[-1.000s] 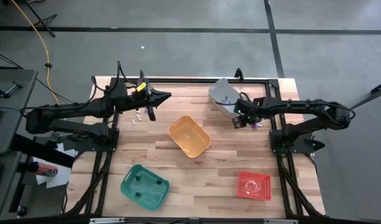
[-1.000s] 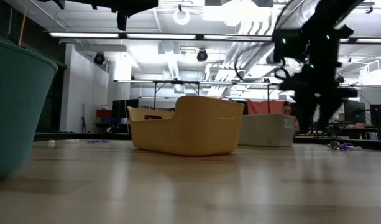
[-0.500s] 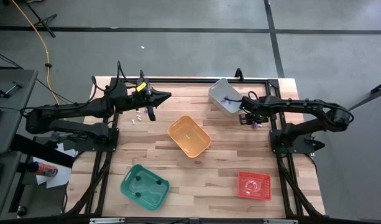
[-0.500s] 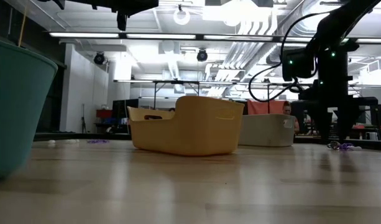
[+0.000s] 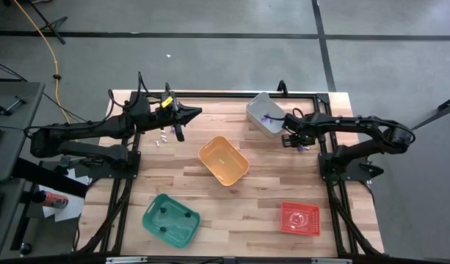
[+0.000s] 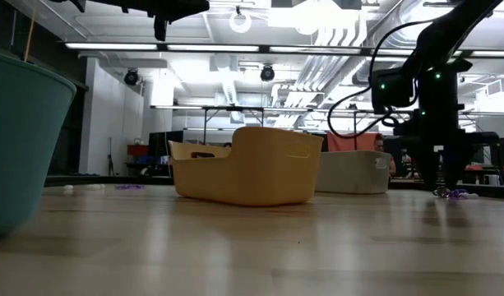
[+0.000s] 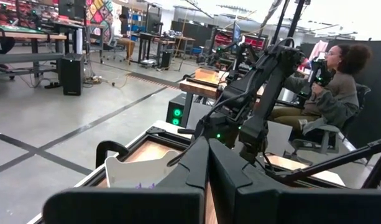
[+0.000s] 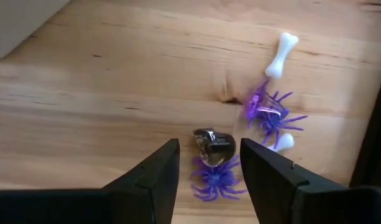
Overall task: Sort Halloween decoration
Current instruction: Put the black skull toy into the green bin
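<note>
While its jaws stood apart over a small shiny black trinket (image 8: 213, 144) and purple plastic spiders (image 8: 274, 115) near the wooden table's (image 5: 269, 191) right edge, the right gripper (image 5: 296, 141) hung low beside the grey plastic bin (image 5: 264, 114). The left gripper (image 5: 178, 133), jaws together, hovered over open boards near whitish trinkets (image 5: 163, 138).

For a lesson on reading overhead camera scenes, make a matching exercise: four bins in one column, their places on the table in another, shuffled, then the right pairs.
Places are as seen in the high view.

Things
1. green bin
2. orange bin
3. red bin
4. grey bin

Places
A. middle of the table
B. top edge, beside the right gripper
C. bottom left
D. bottom right

Pairs: 1-C, 2-A, 3-D, 4-B
</note>
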Robot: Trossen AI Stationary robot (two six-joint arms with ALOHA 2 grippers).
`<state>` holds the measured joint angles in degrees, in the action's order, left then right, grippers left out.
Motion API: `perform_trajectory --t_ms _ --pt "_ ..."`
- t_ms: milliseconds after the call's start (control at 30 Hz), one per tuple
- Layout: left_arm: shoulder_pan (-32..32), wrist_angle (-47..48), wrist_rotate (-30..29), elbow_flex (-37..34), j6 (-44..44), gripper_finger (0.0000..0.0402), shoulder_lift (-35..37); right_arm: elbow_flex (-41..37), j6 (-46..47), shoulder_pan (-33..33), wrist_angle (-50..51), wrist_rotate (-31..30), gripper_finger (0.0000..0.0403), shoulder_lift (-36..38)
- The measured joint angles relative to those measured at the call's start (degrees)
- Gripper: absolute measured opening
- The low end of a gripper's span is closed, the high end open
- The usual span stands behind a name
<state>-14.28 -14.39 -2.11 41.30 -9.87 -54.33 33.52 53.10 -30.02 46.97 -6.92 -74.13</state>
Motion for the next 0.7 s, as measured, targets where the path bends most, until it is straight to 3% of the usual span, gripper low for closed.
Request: perform_trajectory --t_ms 700 --pt "0.0 0.4 0.0 0.0 0.0 0.0000 0.0 0.1 -0.7 0.0 -2.4 -1.5 0.0145 -4.6"
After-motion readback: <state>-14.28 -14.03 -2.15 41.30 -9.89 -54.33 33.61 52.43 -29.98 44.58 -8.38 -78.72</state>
